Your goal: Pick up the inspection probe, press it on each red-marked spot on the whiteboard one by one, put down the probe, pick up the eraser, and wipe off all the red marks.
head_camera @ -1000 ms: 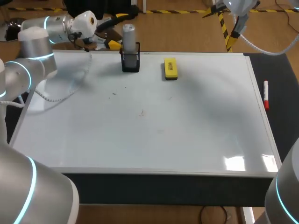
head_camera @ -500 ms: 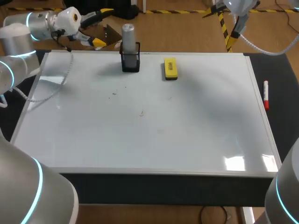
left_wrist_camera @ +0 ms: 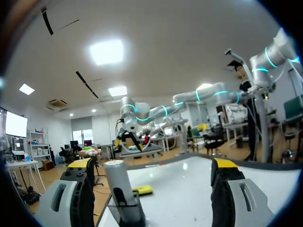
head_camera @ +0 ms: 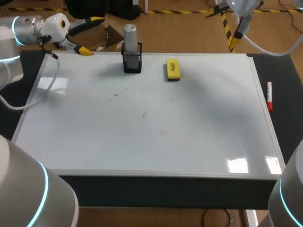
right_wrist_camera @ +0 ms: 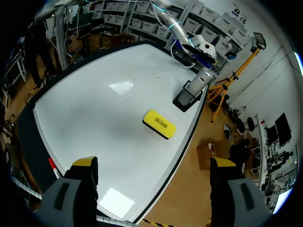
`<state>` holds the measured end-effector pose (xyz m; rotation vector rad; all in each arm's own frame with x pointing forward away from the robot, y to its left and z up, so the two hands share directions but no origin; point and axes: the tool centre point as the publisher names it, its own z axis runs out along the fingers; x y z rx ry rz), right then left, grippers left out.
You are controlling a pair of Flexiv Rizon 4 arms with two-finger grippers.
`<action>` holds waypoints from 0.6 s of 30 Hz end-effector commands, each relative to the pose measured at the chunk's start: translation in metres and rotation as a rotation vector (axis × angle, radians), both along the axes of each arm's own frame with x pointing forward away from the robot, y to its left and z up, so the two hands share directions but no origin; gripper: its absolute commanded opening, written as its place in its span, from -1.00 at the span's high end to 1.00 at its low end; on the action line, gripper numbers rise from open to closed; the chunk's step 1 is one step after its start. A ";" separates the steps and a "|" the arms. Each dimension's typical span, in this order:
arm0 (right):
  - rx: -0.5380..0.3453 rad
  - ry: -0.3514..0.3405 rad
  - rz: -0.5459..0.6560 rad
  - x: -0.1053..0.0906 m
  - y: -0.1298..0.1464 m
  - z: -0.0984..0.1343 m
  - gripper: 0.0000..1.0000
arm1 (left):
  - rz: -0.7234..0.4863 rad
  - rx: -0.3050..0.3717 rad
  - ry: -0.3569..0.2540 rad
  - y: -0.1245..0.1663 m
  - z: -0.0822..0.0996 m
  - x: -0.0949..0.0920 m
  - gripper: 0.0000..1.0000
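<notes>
The inspection probe stands upright in its dark holder at the far edge of the whiteboard, and the yellow eraser lies flat on the board just beside the holder, apart from it. A few small faint marks show on the board near its middle, at least one of them reddish. A red marker lies on the dark surface off the board's right edge.

The left claw hangs beyond the board's far left corner with its fingers spread and nothing between them; in its wrist view the probe in its holder is ahead of it, near one finger. The right claw is high over the far right side, also spread wide and empty, looking down on the eraser and holder.

With the probe parked, the eraser lying flat and the board still showing some red, the scene fits a board not yet probed and wiped. If the probe is to be taken, the claw should come down square over its shaft and lift straight up so the holder does not tip.
</notes>
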<state>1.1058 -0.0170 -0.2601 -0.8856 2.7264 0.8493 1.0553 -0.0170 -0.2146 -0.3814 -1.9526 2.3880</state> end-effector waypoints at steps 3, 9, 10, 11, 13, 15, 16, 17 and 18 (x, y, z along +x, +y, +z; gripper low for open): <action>-0.006 0.001 0.002 0.000 0.000 0.001 -1.00 | 0.603 0.099 0.124 0.007 -0.001 -0.026 -1.00; -0.006 0.001 0.002 0.000 0.000 0.001 -1.00 | 0.585 0.089 0.142 0.007 -0.004 -0.027 -1.00; -0.006 0.001 0.002 0.000 0.000 0.001 -1.00 | 0.585 0.089 0.142 0.007 -0.004 -0.027 -1.00; -0.006 0.001 0.002 0.000 0.000 0.001 -1.00 | 0.585 0.089 0.142 0.007 -0.004 -0.027 -1.00; -0.006 0.001 0.002 0.000 0.000 0.001 -1.00 | 0.585 0.089 0.142 0.007 -0.004 -0.027 -1.00; -0.006 0.001 0.002 0.000 0.000 0.001 -1.00 | 0.585 0.089 0.142 0.007 -0.004 -0.027 -1.00; -0.006 0.001 0.002 0.000 0.000 0.001 -1.00 | 0.585 0.089 0.142 0.007 -0.004 -0.027 -1.00; -0.006 0.001 0.002 0.000 0.000 0.001 -1.00 | 0.585 0.089 0.142 0.007 -0.004 -0.027 -1.00; -0.006 0.001 0.002 0.000 0.000 0.001 -1.00 | 0.585 0.089 0.142 0.007 -0.004 -0.027 -1.00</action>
